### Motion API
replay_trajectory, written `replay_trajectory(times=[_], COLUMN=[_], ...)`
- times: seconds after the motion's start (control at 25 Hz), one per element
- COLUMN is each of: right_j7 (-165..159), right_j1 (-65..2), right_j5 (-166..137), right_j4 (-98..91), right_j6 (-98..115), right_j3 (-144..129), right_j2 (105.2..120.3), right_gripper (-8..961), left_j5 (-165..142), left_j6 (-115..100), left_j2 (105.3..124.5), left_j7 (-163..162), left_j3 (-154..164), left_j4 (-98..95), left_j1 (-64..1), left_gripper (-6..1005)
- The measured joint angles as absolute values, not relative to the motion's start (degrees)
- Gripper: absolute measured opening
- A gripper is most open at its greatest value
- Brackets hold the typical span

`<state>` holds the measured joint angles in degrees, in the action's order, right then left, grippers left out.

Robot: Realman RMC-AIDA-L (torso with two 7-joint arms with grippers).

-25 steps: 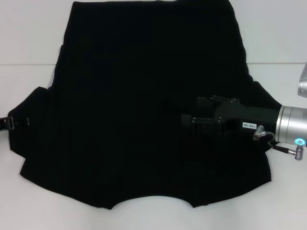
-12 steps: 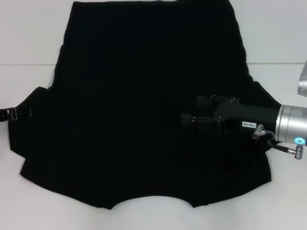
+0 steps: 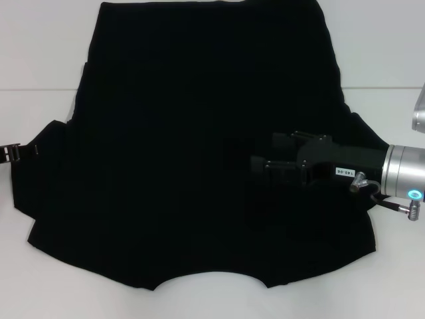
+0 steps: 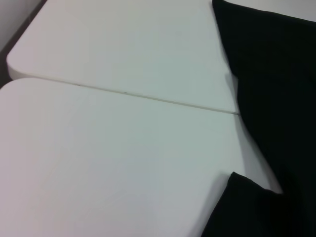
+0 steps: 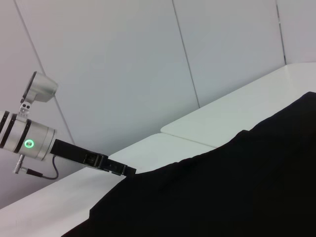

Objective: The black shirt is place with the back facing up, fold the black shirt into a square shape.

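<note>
The black shirt (image 3: 199, 133) lies spread flat on the white table (image 3: 385, 53), plain side up, with no lettering showing. My right gripper (image 3: 265, 154) reaches in from the right and is held well above the shirt's right half, its two fingers apart with nothing between them. My left gripper (image 3: 20, 151) is at the table's left edge, right at the tip of the left sleeve. It also shows in the right wrist view (image 5: 118, 169), at the edge of the cloth (image 5: 222, 187). The left wrist view shows the shirt's side and sleeve (image 4: 276, 98).
The table is made of two white panels joined at a seam (image 4: 148, 96). Bare white surface lies to the left and right of the shirt. A panelled wall (image 5: 123, 74) stands behind.
My left gripper has moved a little away from me along the left sleeve's edge and drawn back to the left. The right gripper and the shirt have not moved.
</note>
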<state>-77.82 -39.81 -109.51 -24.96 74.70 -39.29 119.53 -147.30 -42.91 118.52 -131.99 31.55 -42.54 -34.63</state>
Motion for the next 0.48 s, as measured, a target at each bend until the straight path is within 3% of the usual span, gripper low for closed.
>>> replay_trajectory(times=[0.48], right_j7=[-77.87], right_j1=[-39.81], right_j5=[-109.51], right_j4=[-24.96], right_j6=[74.61], right_j3=[-39.28], right_j2=[119.53], right_gripper=[915], left_j5=[-147.30], left_j6=[-40.57], left_j2=[118.82], left_j7=[-131.84], left_j3=[33.66], left_j4=[-40.65], left_j1=[-34.54], left_gripper=[778])
